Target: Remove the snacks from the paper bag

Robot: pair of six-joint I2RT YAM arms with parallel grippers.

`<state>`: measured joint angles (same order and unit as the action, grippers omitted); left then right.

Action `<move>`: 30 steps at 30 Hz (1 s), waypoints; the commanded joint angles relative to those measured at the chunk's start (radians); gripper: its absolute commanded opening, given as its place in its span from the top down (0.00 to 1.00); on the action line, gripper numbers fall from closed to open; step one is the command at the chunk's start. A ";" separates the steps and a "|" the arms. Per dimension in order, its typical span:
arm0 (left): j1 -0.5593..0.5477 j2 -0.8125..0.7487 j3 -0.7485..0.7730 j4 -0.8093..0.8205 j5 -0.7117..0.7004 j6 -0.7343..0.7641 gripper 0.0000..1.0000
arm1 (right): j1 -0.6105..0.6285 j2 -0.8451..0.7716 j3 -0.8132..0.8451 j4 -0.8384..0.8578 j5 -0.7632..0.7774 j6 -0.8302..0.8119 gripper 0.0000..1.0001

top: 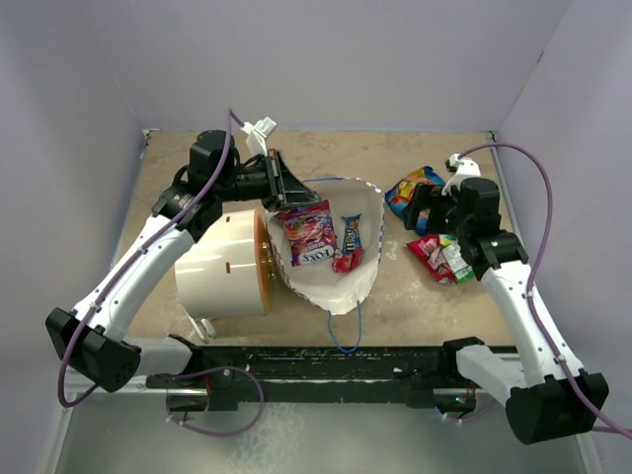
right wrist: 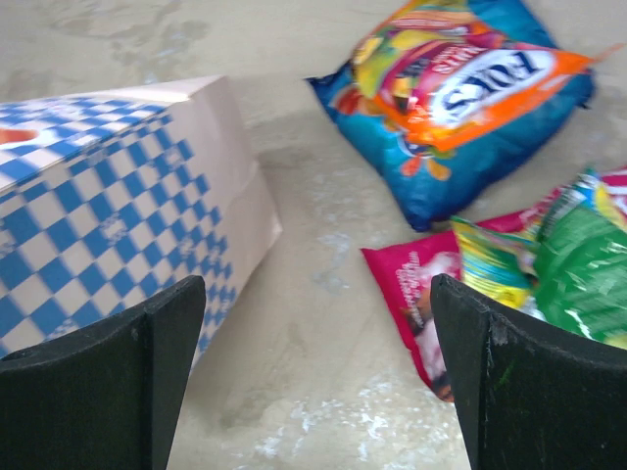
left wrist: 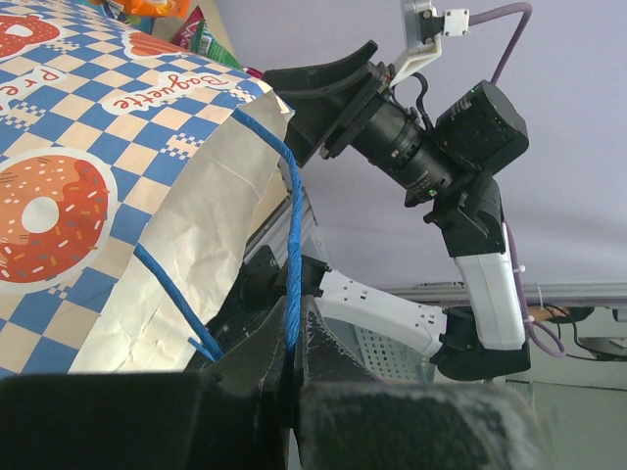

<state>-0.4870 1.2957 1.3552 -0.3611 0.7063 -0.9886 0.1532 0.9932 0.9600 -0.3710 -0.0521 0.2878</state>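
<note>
At the bottom of the top view, a black rail [top: 326, 360] runs along the near edge of the table [top: 415, 306]. Just above it, a loose blue cord [top: 345, 334] hangs from the near end of the paper bag [top: 341, 286]. The paper bag lies in the middle of the table with its mouth wide open, so its white inside shows. Two snacks lie inside it: a purple packet [top: 308, 235] and, just to its right, a small blue-and-red bar [top: 349, 243]. A big white cylinder [top: 219, 265] lies on its side and touches the left of the bag. To the right of the bag, three more snacks lie out on the table. A pink packet [top: 428, 254] has a green packet [top: 456, 259] partly on top of it, and a blue-and-orange packet [top: 413, 185] lies farther back. The right gripper [right wrist: 318, 294] is over the table between the bag and these snacks. Its jaws stand wide apart and hold nothing. In its own view, the bag's checkered side is at the left and the packets are at the right. Farther back, at the upper left edge of the bag, is the left gripper [left wrist: 292, 362]. Its jaws are clenched tight on the bag's blue cord handle [left wrist: 291, 245], which runs up from the fingers to the bag's rim. In that view, donut pictures show on the bag's blue and white squares at the left.
</note>
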 commanded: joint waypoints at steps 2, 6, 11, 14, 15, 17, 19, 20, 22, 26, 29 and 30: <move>-0.025 -0.038 0.026 0.027 -0.017 -0.036 1.00 | 0.089 0.002 0.105 0.012 -0.103 -0.077 0.02; -0.038 -0.060 0.013 0.025 -0.051 -0.033 1.00 | 0.207 -0.042 0.216 -0.040 -0.026 -0.165 0.02; -0.038 -0.077 0.006 0.020 -0.061 -0.026 1.00 | 0.334 -0.139 0.189 0.018 -0.100 -0.165 0.00; -0.038 -0.090 0.000 0.020 -0.071 -0.024 1.00 | 0.458 -0.145 0.176 0.031 -0.126 -0.166 0.00; -0.038 -0.092 -0.003 0.025 -0.074 -0.024 1.00 | 0.517 -0.143 0.172 0.034 -0.111 -0.176 0.00; -0.038 -0.095 -0.009 0.035 -0.072 -0.026 1.00 | 0.638 -0.142 0.157 0.053 -0.074 -0.200 0.00; -0.038 -0.096 -0.015 0.040 -0.073 -0.029 1.00 | 0.765 -0.131 0.138 0.076 -0.014 -0.219 0.00; -0.038 -0.097 -0.015 0.039 -0.073 -0.028 1.00 | 0.831 -0.120 0.129 0.090 0.029 -0.222 0.00; -0.038 -0.095 -0.011 0.034 -0.069 -0.022 1.00 | 0.943 -0.095 0.100 0.138 0.172 -0.206 0.00; -0.038 -0.089 0.003 0.011 -0.065 -0.005 1.00 | 1.035 -0.026 0.003 0.296 0.383 -0.134 0.17; -0.038 -0.085 0.005 0.012 -0.058 -0.013 1.00 | 1.052 0.082 -0.028 0.378 0.524 -0.067 0.35; -0.039 -0.085 0.009 0.013 -0.056 -0.016 1.00 | 1.055 0.116 -0.039 0.404 0.580 -0.039 0.36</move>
<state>-0.5205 1.2278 1.3422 -0.3740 0.6388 -1.0088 1.1931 1.0138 0.9493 -0.1539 0.2443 0.1467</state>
